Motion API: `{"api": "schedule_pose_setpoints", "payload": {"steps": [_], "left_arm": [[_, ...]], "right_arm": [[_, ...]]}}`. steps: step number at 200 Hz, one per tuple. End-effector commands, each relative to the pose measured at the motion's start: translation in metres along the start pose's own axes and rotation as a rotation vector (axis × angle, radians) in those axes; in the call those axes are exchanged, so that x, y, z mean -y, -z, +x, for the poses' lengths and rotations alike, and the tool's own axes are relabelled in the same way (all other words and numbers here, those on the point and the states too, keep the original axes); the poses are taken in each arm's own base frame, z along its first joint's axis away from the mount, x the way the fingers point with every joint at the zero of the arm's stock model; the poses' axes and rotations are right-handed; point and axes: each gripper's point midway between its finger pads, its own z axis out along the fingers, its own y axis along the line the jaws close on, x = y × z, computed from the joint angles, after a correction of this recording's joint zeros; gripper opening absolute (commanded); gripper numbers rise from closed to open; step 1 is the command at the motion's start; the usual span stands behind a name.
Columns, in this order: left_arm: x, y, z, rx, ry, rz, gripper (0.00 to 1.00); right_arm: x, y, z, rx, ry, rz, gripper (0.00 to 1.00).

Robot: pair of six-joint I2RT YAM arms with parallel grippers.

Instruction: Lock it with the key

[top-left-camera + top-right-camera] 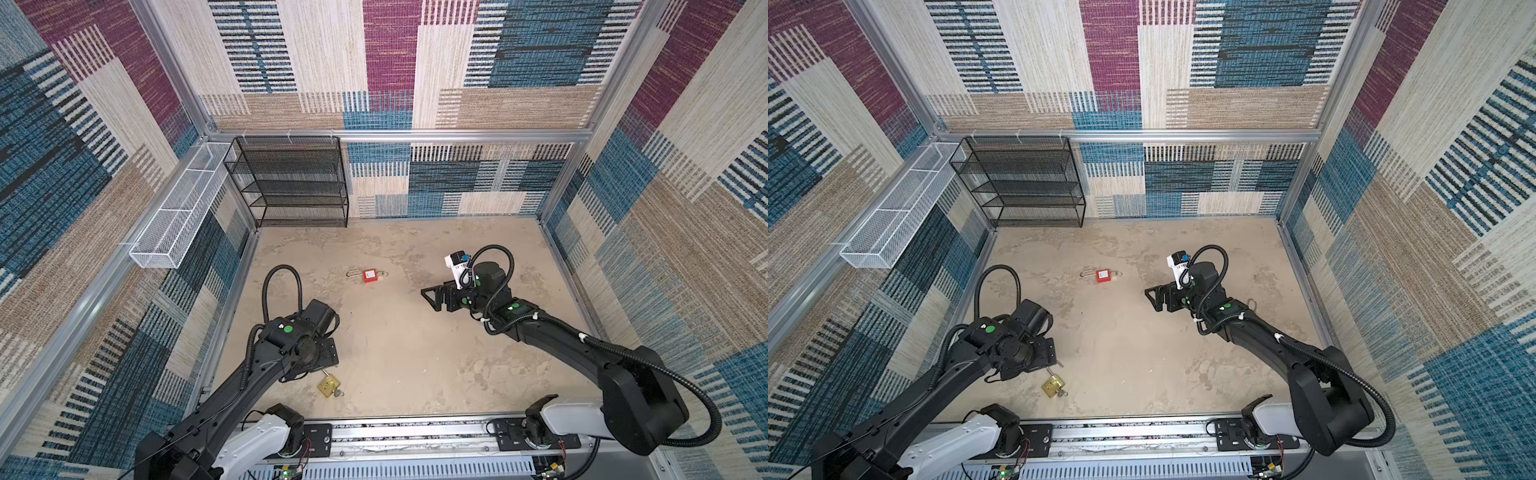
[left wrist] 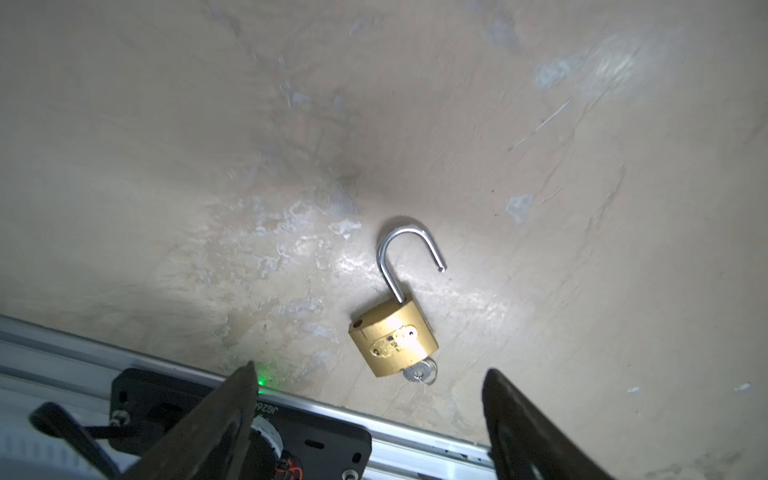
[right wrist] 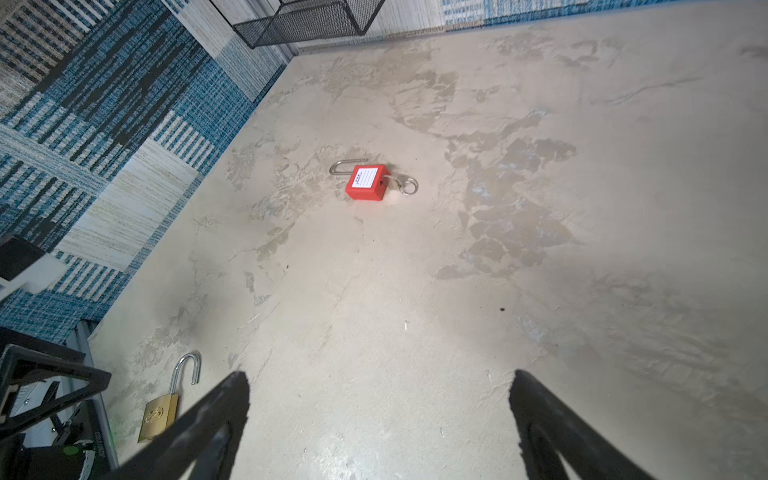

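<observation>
near the front rail [image 1: 415, 432], on the left of the worktop [image 1: 415, 353], the brass lock [image 2: 392, 340] lies flat. its shackle [image 2: 405, 253] is swung out of the body and the key [image 2: 419, 372] is seated in the base. left fingers [image 2: 232, 399] hover over it, spread wide and holding nothing. right fingers [image 3: 232, 390] are fully apart and empty at mid-worktop, pointed toward the red lock [image 3: 366, 183]. that lock lies farther back, its shackle also out and a key ring at its base.

risks, as judged:
- the key head is small and lies low against the worktop – a closing pinch may skid off it or catch the body instead and spin the loose lock.
- nothing braces the body, so a turn of the key is likely to rotate the whole lock.
- the free shackle end is turned away from its hole; pressed as it lies, it would jam or push the lock toward the rail.

room:
- the rail runs close by the brass lock, so margin is small on that side.
- open worktop lies toward the centre and back.
- shelf [image 1: 291, 183] and basket [image 1: 174, 224] stand far off at the back left – no obstruction.
- the two arms are well apart.
</observation>
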Motion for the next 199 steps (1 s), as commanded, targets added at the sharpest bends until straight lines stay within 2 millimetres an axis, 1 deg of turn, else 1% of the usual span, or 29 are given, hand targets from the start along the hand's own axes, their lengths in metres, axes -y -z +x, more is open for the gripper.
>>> {"api": "schedule_pose_setpoints", "payload": {"steps": [1, 15, 23, 37, 58, 77, 96, 128, 168, 199], "left_arm": [[0.007, -0.013, 0.013, -0.025, 0.128, 0.049, 0.81], [0.013, -0.025, 0.019, -0.033, 0.144, 0.082, 0.75], [0.018, -0.03, 0.02, -0.039, 0.155, 0.105, 0.7], [0.028, -0.034, 0.021, -0.057, 0.162, 0.137, 0.68], [0.028, -0.038, 0.019, -0.059, 0.154, 0.097, 0.68], [0.024, -0.046, 0.024, -0.087, 0.173, 0.06, 0.75], [0.021, -0.051, 0.03, -0.114, 0.167, 0.033, 0.77], [0.012, -0.058, 0.04, -0.137, 0.196, 0.006, 0.77], [0.015, -0.061, 0.042, -0.138, 0.213, 0.033, 0.77], [0.018, -0.065, 0.041, -0.136, 0.216, 0.043, 0.72]], "right_arm": [[-0.006, -0.006, 0.003, 0.007, 0.028, -0.053, 0.99], [-0.004, -0.011, 0.009, -0.014, 0.037, -0.053, 0.99], [-0.002, -0.013, 0.011, -0.024, 0.039, -0.052, 0.99], [-0.002, -0.014, 0.012, -0.026, 0.04, -0.056, 0.99], [-0.003, -0.015, 0.009, -0.018, 0.04, -0.058, 0.99], [-0.003, -0.016, 0.008, -0.021, 0.05, -0.055, 0.99], [-0.002, -0.014, 0.004, -0.012, 0.059, -0.04, 0.99], [-0.001, -0.011, 0.007, -0.011, 0.055, -0.036, 0.99], [0.003, -0.011, 0.012, -0.022, 0.064, -0.022, 0.99], [0.0, -0.008, 0.011, -0.02, 0.07, -0.029, 0.99]]}}
